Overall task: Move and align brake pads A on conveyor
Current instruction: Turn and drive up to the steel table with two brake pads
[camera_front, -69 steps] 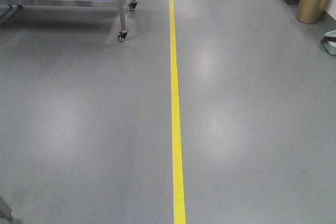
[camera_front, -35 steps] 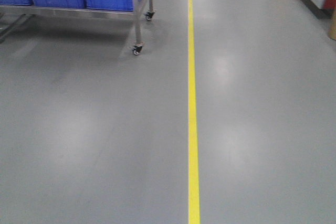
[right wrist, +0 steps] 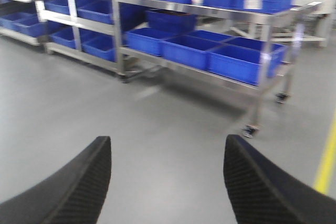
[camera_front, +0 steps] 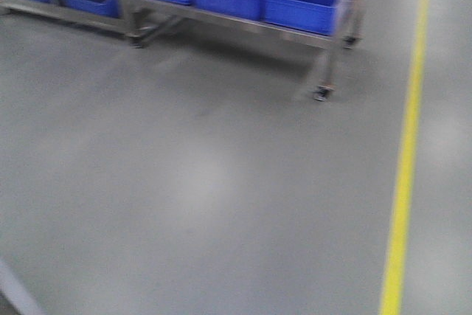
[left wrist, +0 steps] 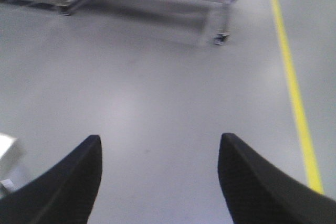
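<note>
Neither the brake pads A nor the conveyor show in any view. My left gripper [left wrist: 159, 140] is open, its two black fingers wide apart with only grey floor between them. In the right wrist view my right gripper [right wrist: 167, 141] is also open and holds nothing. Both hang above bare floor. The front view shows no gripper.
A steel wheeled rack [camera_front: 324, 42] with blue bins [camera_front: 302, 4] stands ahead at upper centre-left; its caster [camera_front: 321, 94] is nearest. More racks of blue bins [right wrist: 178, 45] fill the right wrist view. A yellow floor line [camera_front: 404, 182] runs along the right. Grey floor [camera_front: 184, 197] lies in front.
The view has swung left: the yellow line has shifted from the middle to the right edge, and the rack of blue bins has come further into view. The picture is now blurred by motion.
</note>
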You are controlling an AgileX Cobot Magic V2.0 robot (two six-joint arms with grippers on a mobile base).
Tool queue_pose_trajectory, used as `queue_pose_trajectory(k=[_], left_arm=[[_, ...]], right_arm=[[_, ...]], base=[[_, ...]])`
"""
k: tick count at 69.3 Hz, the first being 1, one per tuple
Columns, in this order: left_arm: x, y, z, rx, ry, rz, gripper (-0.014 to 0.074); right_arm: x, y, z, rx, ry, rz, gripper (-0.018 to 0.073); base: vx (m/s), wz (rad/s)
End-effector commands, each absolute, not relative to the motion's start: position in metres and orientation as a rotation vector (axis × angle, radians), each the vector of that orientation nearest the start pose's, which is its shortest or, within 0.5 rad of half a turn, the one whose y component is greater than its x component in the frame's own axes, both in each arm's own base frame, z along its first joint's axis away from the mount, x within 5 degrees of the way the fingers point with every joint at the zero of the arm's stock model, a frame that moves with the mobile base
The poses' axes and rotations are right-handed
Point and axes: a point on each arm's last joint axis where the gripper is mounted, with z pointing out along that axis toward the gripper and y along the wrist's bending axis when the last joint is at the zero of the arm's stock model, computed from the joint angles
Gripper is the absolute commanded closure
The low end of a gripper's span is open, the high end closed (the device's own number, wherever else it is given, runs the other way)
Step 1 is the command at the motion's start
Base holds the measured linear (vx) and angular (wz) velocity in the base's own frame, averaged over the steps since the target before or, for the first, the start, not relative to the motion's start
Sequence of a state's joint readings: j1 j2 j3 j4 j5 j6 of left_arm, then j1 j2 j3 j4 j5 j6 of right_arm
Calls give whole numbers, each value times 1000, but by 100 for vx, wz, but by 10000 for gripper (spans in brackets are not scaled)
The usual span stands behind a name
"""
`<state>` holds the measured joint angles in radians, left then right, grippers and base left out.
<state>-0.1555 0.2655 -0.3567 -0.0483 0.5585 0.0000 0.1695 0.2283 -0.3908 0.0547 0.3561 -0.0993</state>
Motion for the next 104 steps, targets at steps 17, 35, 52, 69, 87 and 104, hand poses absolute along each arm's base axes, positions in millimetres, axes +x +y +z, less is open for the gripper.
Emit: queue_pose_trajectory(k=[17, 35, 52, 69, 87, 104], left_arm=[[66, -13, 281, 116, 1861, -172, 150], [66, -13, 281, 116, 1861, -172, 150], [66, -13, 281, 116, 1861, -172, 150], [66, -13, 281, 116, 1861, -172, 150], [66, -13, 281, 116, 1862, -172, 150], [66, -13, 281, 116, 1862, -172, 150]], right_arm=[[61, 11, 312, -187, 1579, 91, 106], [61, 11, 312, -187, 1579, 91, 106], [61, 11, 312, -187, 1579, 91, 106], [61, 11, 312, -187, 1579, 91, 106], [61, 11, 312, -187, 1579, 91, 106], [61, 11, 312, -187, 1579, 91, 106]], base=[[30, 96], [23, 87], [15, 86], [9, 88], [7, 62], [5, 20]])
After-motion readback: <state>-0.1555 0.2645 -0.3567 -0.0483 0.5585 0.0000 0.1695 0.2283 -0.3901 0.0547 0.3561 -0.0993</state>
